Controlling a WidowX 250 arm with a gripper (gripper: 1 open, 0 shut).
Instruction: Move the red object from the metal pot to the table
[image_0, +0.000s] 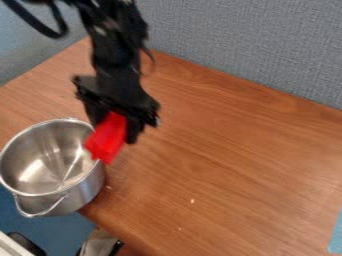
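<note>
The table (227, 150) carries the metal pot (54, 170) at its left. Just right of the pot's rim, the gripper (115, 124) clamps the red object (108, 138), hanging above the wood.

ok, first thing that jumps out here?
The bright red block, clamped in the black gripper at centre-left, hanging above the brown wooden table just right of the pot's rim. Next is the shiny steel pot at lower left, with nothing visible inside it.
</note>
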